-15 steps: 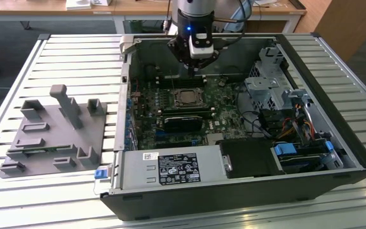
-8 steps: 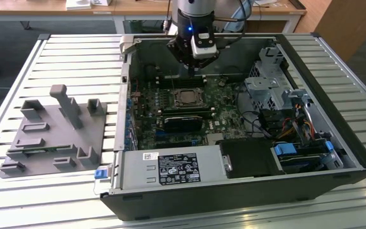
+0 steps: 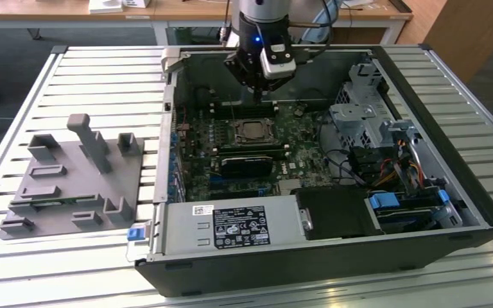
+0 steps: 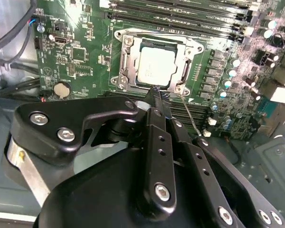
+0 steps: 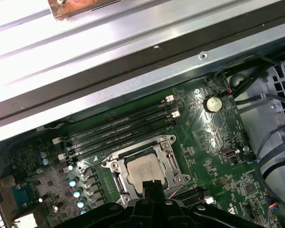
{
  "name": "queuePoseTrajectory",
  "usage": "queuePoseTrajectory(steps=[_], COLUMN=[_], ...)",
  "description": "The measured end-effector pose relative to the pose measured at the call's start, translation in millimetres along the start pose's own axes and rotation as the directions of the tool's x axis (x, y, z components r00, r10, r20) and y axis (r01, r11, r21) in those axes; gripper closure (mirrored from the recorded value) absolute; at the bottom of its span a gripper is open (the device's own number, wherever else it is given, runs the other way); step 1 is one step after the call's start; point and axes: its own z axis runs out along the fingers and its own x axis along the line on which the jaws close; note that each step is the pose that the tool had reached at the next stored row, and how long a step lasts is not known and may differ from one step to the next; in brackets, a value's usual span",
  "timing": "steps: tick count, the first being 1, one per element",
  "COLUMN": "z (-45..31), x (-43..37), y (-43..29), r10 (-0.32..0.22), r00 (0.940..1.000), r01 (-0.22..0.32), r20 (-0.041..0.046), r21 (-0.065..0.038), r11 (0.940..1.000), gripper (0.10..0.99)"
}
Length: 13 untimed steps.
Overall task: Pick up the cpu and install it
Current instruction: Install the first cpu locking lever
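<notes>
I find the cpu [image 4: 155, 67] lying flat in its socket frame [image 4: 125, 62] on the motherboard [image 3: 229, 138], seated square within the frame, which I judge means placement is done; the gripper [image 4: 155, 97] hangs just above the socket's near edge, its fingers [image 4: 154, 114] pressed together and holding nothing; in the exterior view the arm [image 3: 262, 38] stands over the open computer case [image 3: 452, 186] on the slatted desk [image 3: 101, 83], beside a grey fixture tray [image 3: 67, 186]

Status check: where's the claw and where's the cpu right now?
Claw above the socket edge, fingers together, empty. Cpu seated in socket frame. Lever beside it, nothing on top.
</notes>
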Motion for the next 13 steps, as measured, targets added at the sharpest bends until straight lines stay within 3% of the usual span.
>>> queuePoseTrajectory(steps=[13], z=[0.0], x=[0.0], y=[0.0], r10=[-0.115], r00=[0.9934], r01=[0.115], r20=[-0.0032], r21=[-0.003], r11=[0.9934], gripper=[0.980])
